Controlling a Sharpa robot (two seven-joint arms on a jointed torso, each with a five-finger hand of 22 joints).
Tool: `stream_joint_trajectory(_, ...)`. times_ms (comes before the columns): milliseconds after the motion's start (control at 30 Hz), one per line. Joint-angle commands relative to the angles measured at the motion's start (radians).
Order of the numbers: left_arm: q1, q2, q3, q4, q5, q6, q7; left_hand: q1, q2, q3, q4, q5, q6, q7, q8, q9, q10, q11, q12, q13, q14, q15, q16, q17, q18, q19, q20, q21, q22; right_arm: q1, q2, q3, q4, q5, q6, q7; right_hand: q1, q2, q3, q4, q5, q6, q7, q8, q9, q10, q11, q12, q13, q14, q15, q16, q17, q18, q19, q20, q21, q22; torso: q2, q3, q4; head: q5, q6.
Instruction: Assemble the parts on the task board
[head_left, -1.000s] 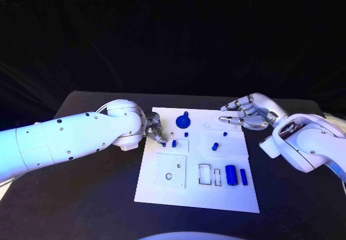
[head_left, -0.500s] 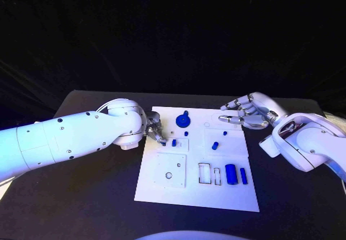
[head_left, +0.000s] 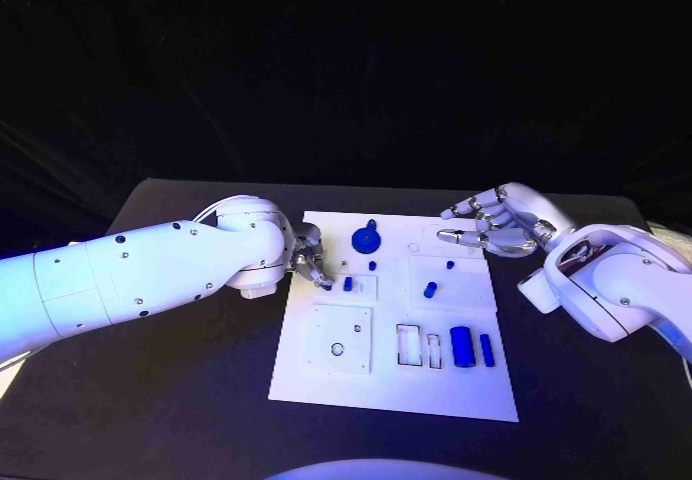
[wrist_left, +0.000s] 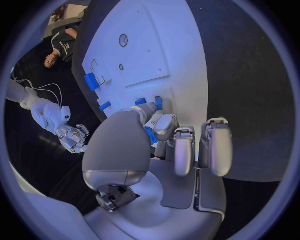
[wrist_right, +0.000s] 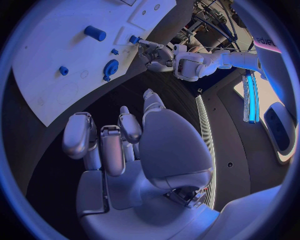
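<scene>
Little changes over the last second: left hand (head_left: 309, 262) stays at the white board's (head_left: 389, 390) left edge, fingertips pinching a small blue peg (head_left: 348, 285) (seating looks unfinished). Right hand (head_left: 498, 228) keeps hovering past the far right corner, holding nothing, fingers loosely curled.

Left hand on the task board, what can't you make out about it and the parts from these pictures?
- Left hand, head view: its fingertips cover the board beside a small blue part; whether they touch or pinch it is unclear.
- Left wrist view: the palm hides most of a blue piece behind the fingers; a grip cannot be confirmed.
- Task board, head view: the small holes and slots are too small to tell their shapes.
- Right hand: fingers curled; it hovers clear of the board.
</scene>
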Motion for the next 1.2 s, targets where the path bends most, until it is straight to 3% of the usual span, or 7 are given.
stream_joint_trajectory(33, -0.003, 0.002, -0.002, 0.002, -0.003, 0.045, -0.022, 0.011, 0.001, 0.129, -0.123, 0.002, -0.002, -0.008, 0.006, 0.002, 0.007, 0.001, 0.0, -0.001, 0.104, -0.001, 0.003, 0.263, -0.007, 0.058, -0.006, 0.003, 0.194, -0.001, 0.001, 0.0, 0.001, -0.004, 0.012, 0.005, -0.003, 0.004, -0.005, 0.0, 0.004, 0.007, 0.0, 0.001, 0.0, -0.007, 0.0, 0.001, 0.0, 0.069, -0.004, -0.006, 0.095, 0.008, -0.002, -0.002, -0.003, 0.0, 0.0, 0.0003, -0.0004, 0.001, -0.001)
stream_joint_trajectory(633, -0.004, 0.023, -0.003, -0.015, 0.004, 0.041, -0.029, -0.006, 0.0, 0.142, -0.12, 0.002, 0.002, -0.009, 0.011, 0.004, 0.011, 0.0, 0.005, 0.003, 0.104, -0.001, 0.003, 0.263, -0.008, 0.06, -0.005, 0.005, 0.197, -0.001, 0.001, 0.0, 0.005, -0.004, 0.011, 0.005, -0.001, 0.006, -0.008, 0.0, 0.005, 0.008, 0.0, 0.001, 0.0, -0.007, 0.0, 0.002, -0.001, 0.069, -0.004, -0.007, 0.095, 0.008, -0.001, -0.002, -0.004, -0.001, 0.001, 0.0001, -0.0017, 0.0, -0.008)
stream_joint_trajectory(967, -0.004, 0.03, -0.01, -0.023, 0.027, 0.071, -0.034, -0.083, -0.024, 0.131, -0.103, -0.002, 0.029, -0.028, 0.028, 0.011, 0.024, -0.013, 0.019, 0.015, 0.104, -0.01, 0.003, 0.263, -0.009, 0.063, -0.009, 0.01, 0.202, -0.001, 0.001, 0.0, 0.007, -0.004, 0.011, 0.007, 0.0, 0.007, -0.008, 0.0, 0.005, 0.008, 0.0, 0.001, 0.0, -0.007, 0.0, 0.002, -0.001, 0.069, -0.004, -0.006, 0.095, 0.008, -0.001, -0.002, -0.004, -0.001, 0.0, 0.0002, 0.0001, -0.004, -0.01)
stream_joint_trajectory(1200, -0.004, 0.035, -0.01, -0.033, 0.03, 0.074, -0.041, -0.122, -0.022, 0.111, -0.087, -0.003, 0.043, -0.033, 0.03, 0.009, 0.03, -0.017, 0.029, 0.025, 0.104, -0.015, 0.003, 0.263, -0.01, 0.065, -0.013, 0.012, 0.205, -0.001, 0.002, 0.0, 0.009, -0.004, 0.008, 0.012, 0.0, 0.007, -0.009, 0.0, 0.005, 0.008, 0.0, 0.001, 0.0, -0.007, -0.001, 0.002, -0.001, 0.069, -0.004, -0.006, 0.095, 0.008, -0.001, -0.002, -0.004, -0.001, -0.001, 0.0, 0.0009, -0.005, -0.011)
